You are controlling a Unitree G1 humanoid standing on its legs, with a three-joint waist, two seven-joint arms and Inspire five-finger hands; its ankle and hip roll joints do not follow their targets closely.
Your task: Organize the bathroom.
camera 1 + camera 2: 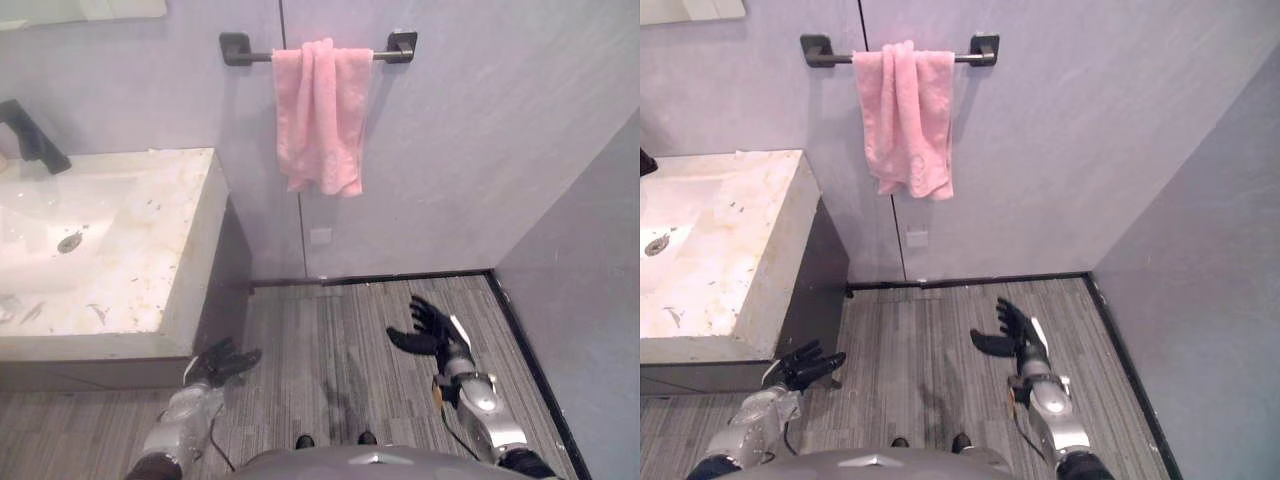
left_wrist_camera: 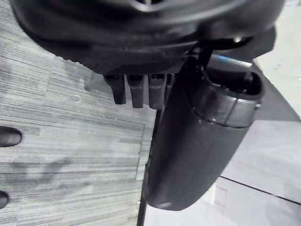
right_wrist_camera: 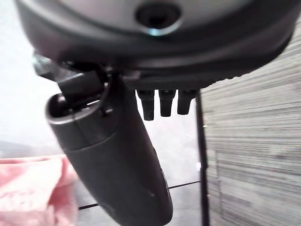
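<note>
We hold our right robot hand (image 1: pixel 428 328) low over the striped grey floor (image 1: pixel 330 350), fingers spread and relaxed, gripping nothing. It points toward the back wall, where the pink towel (image 1: pixel 318 115) hangs, so it seems poised to reach up. Our left robot hand (image 1: pixel 222 360) hangs just beside the front corner of the counter (image 1: pixel 190 260); its fingers look loosely extended and empty too, though from the wrist view we can make out little more than their tips.

Outward from the hands, the towel is draped over a dark towel bar (image 1: pixel 318 50) fixed high on the wall, well apart from both hands. It hangs bunched and uneven, one side lower than the other, which is likely why it needs tidying. To our left, the pale marble counter holds a sunken sink (image 1: pixel 60 235) with a dark faucet (image 1: pixel 30 135) behind it.
</note>
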